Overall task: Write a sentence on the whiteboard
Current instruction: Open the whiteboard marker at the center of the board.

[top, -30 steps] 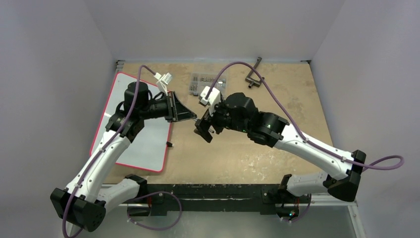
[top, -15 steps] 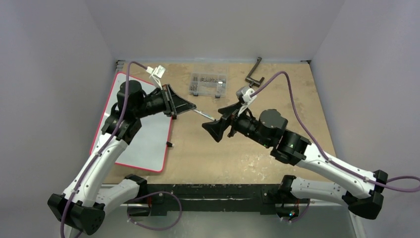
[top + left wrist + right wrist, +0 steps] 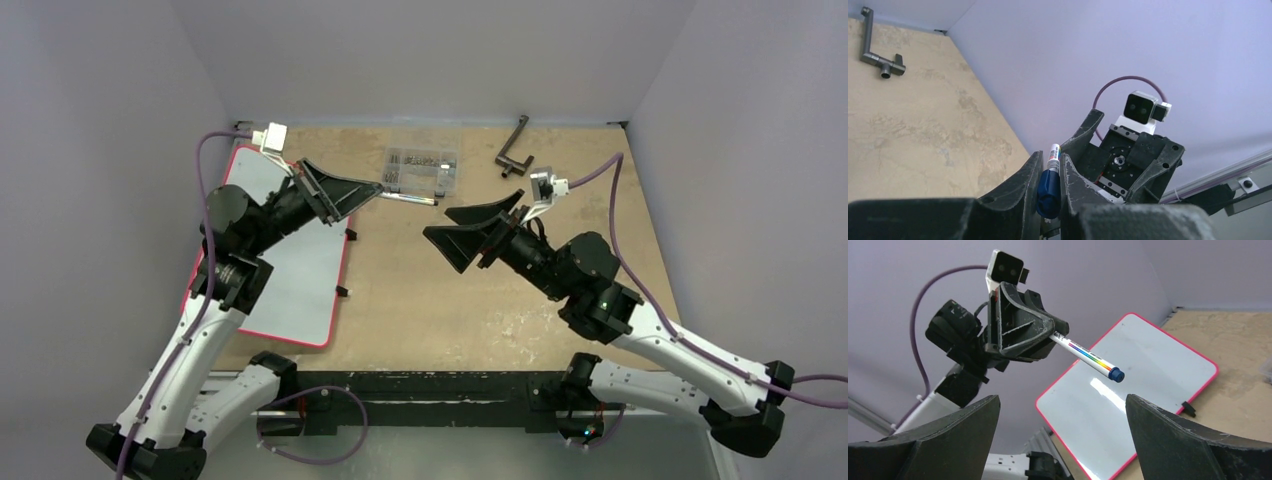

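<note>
Left end effector (image 3: pixel 1050 165) clamps a blue marker (image 3: pixel 1048 189)

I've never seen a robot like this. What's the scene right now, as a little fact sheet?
Left claw: shut on a marker, held in the air
Right claw: open wide, holding nothing
Whiteboard: lying flat at the left, no writing visible
Also there: clear compartment box, dark metal handle

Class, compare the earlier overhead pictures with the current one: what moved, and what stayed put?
The left gripper, shut on the white rainbow-striped marker, swung back toward the far left. The right gripper drew away rightward, jaws wide. The red-rimmed white whiteboard stayed put, blank.
</note>
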`<state>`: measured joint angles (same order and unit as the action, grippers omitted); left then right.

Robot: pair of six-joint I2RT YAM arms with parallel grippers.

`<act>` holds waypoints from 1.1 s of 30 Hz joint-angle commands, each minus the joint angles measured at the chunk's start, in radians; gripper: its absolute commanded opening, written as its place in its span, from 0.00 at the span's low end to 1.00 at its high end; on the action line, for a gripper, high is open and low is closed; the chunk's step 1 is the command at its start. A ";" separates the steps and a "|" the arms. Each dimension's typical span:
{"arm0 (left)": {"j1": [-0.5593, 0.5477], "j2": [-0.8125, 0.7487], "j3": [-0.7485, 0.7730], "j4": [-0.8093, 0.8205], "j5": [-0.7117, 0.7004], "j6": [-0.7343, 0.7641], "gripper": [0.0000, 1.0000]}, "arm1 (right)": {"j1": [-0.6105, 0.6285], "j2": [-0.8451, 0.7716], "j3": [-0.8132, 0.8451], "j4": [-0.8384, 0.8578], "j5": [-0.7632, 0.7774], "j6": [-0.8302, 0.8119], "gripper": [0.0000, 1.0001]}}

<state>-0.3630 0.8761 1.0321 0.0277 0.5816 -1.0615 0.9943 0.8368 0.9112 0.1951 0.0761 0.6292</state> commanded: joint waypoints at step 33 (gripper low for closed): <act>-0.005 -0.040 -0.127 0.392 0.002 -0.203 0.00 | -0.059 0.359 0.191 0.460 -0.315 0.181 0.53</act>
<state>-0.3634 0.8345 0.8970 0.3737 0.5549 -1.2652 0.9356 1.1992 1.0519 0.6064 -0.1883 0.8005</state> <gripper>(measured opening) 0.127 0.553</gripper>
